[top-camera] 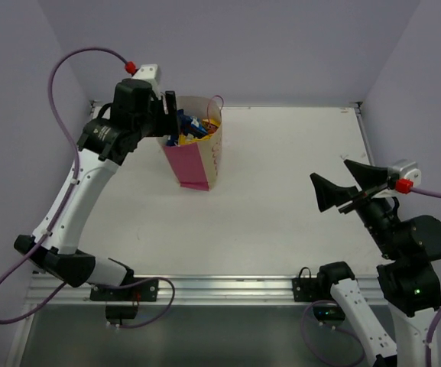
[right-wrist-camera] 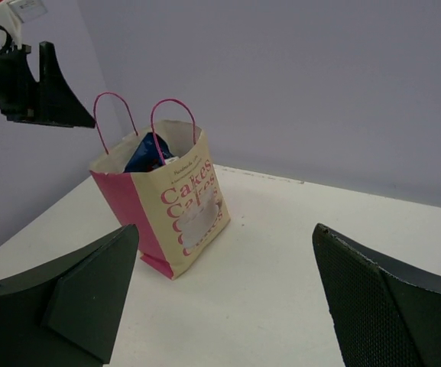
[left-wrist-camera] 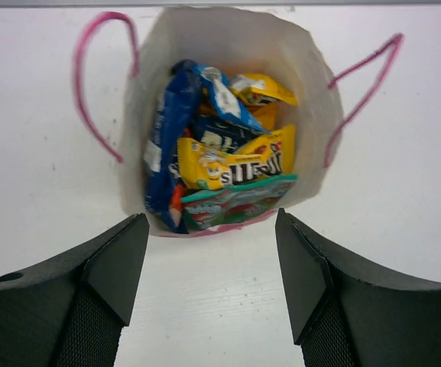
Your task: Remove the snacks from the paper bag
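Top view first: the paper bag [top-camera: 198,162] is standing on the bench [top-camera: 289,153] towards the far left, mouth open, and the snacks [top-camera: 196,127] are all inside it, with blue and yellow showing at the top. My left tool [top-camera: 174,118] is right at the left edge of the bag's mouth, fingers spread and nothing between them. From up here I can't tell if it's brushing the rim or not. The right tool [top-camera: 344,183] is well off to the right over bare bench, also spread wide and holding nothing.

Left wrist cam looks straight down into the bag. Both fingers [left-wrist-camera: 113,267] sit apart at the bottom of the picture, and the bag mouth is just beyond the gap between them. Inside I can pick out a long blue wrapper [left-wrist-camera: 161,145] along the left side, a yellow pouch [left-wrist-camera: 231,164] lying across the middle, a teal-green pouch [left-wrist-camera: 239,200] at the near edge, and another yellow one behind them. The pink string handles [left-wrist-camera: 90,84] flop out to either side.

Right wrist cam gets the bag from the side, and it's upright. It has a pink side panel, a cream front with "Cakes" printed in pink, both handles sticking up and a bit of blue wrapper poking over the rim. The left tool shows in the top left corner, above and to the left of the handles and not touching them. My own fingers frame the bottom, wide apart and empty.
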`<state>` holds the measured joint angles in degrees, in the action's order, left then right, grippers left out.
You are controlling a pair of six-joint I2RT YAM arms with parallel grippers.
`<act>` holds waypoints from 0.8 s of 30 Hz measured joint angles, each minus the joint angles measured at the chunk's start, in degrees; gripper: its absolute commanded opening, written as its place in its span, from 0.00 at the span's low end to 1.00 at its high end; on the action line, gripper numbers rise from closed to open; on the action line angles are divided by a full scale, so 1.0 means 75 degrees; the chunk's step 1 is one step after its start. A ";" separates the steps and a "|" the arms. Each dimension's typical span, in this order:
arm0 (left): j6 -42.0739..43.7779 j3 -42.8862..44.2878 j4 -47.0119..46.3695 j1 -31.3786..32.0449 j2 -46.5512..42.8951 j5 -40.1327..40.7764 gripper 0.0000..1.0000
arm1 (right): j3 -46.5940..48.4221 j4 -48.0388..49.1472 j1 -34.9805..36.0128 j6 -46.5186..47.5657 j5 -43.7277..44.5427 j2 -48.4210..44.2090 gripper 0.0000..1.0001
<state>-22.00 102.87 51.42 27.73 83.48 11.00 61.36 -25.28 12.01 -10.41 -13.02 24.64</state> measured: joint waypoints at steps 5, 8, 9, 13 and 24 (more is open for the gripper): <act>0.0085 -0.0737 -0.0580 -0.1291 -0.0248 -0.0079 0.70 | 0.0000 0.0003 0.0000 0.0006 -0.0023 -0.0058 0.99; 0.0195 -0.1207 -0.0970 -0.1565 0.0146 -0.0289 0.70 | 0.0000 0.0003 0.0000 0.0026 -0.0026 -0.0061 0.99; 0.0224 -0.1352 -0.1081 -0.1562 0.0309 -0.0414 0.66 | 0.0000 0.0003 0.0000 0.0032 -0.0026 -0.0064 0.99; 0.0291 -0.1781 -0.1413 -0.1536 0.0839 -0.0659 0.49 | 0.0000 0.0003 0.0000 0.0058 -0.0061 -0.0108 0.99; 0.0723 -0.1865 -0.2422 -0.1667 0.1128 -0.0501 0.01 | -0.0178 0.0017 0.0009 0.0079 -0.0670 -0.0128 0.99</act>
<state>-16.58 88.88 33.26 15.22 91.94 7.25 60.03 -25.15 12.08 -9.82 -18.04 23.68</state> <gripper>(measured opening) 0.147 0.989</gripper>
